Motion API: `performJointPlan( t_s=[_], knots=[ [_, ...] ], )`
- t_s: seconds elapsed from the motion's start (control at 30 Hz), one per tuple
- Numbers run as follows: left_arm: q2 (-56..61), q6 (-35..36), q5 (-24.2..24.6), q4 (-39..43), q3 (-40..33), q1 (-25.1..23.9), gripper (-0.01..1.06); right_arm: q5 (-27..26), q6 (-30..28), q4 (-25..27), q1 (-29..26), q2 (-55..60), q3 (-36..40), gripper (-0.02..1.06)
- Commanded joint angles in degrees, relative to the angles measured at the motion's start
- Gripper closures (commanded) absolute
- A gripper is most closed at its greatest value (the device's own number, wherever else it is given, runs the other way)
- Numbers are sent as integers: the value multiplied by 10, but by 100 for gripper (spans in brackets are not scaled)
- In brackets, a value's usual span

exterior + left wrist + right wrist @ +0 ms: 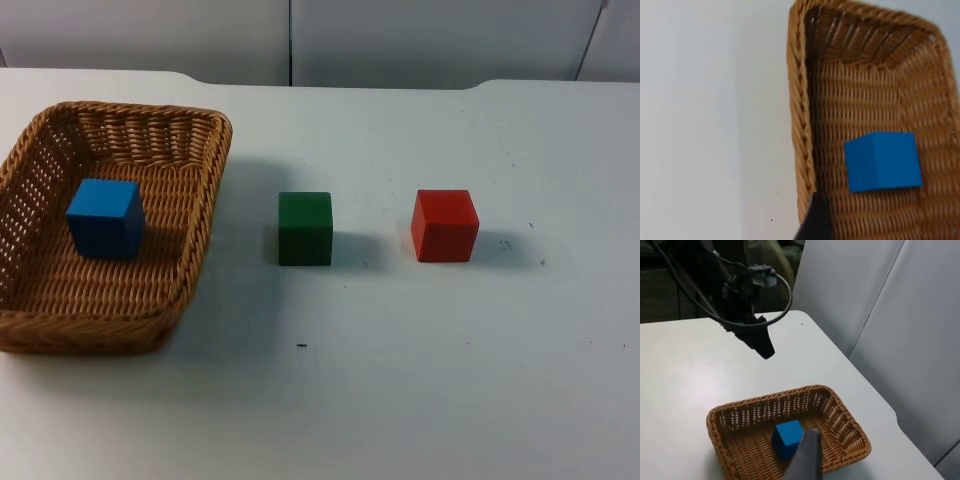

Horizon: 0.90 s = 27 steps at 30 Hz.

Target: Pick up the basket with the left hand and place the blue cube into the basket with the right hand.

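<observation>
White desk (420, 400) runs back to a grey partition wall (430, 40). Nearest the fixed camera is the wicker basket (190, 240), resting flat on the desk with the blue cube (104, 217) already inside, near its middle. Just beyond and to the side stand a green cube (305, 228) and a red cube (444, 225), well apart from the basket.

Seen from the right wrist, the left end effector (763, 347) hangs above the desk behind the basket, touching nothing; whether its fingers are apart I cannot tell. The right end effector (805, 460) looks down on the basket, fingers likewise unclear.

Risk: a careless lift by the rim could tilt the basket and slide the cube out.
</observation>
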State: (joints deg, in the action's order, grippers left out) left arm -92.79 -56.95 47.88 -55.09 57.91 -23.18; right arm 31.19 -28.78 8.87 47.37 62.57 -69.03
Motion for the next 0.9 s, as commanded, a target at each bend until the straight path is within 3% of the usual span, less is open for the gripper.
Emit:
performJointPlan(
  t_s=[0.0, 0.3, 0.6, 0.7, 0.87],
  knots=[
    [50, 8, 5, 0, 2, 0, 34, -11, -2, -1, -2, -6, 2, 29],
    [228, 31, 12, 1, 1, 0, 34, -28, -2, -2, -2, -6, 18, 29],
    [400, 75, 54, 40, -6, 0, 34, -140, 27, 4, -2, -6, 141, 29],
    [474, 97, 59, 45, -35, 0, 34, -169, 34, 16, -2, -6, 176, 29],
    [566, 136, 63, 46, -110, 20, 34, -170, 34, 18, -2, -6, 184, 29]
  ],
)
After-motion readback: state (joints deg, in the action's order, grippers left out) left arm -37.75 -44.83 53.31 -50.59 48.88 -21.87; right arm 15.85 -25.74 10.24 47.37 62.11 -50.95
